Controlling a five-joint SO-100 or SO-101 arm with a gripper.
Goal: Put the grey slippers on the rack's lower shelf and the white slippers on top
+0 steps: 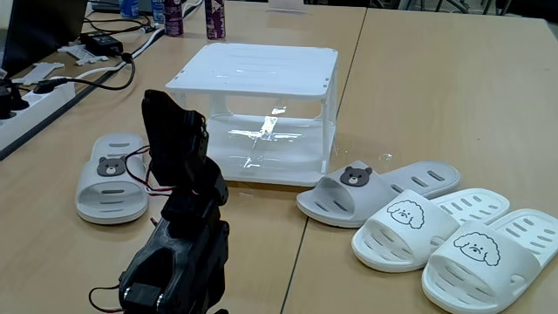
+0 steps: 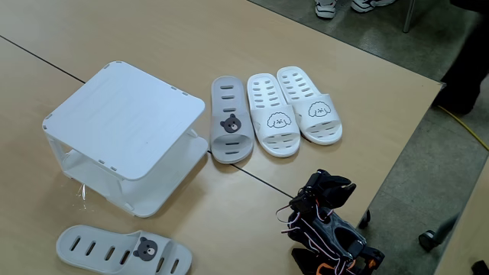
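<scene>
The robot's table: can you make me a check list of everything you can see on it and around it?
Surface: tan wooden table, seam between panels.
Job's things: white rack empty on both tiers; one grey slipper left of it and one grey slipper right of it in a fixed view; two white slippers side by side on the table.
Clutter: bottles at the far edge.
Grippers: gripper on the black arm, raised, holding nothing; open or shut unclear.
Cables: power strip with black leads; red wires on the arm.
Surroundings: grey floor, a person's shoes.
</scene>
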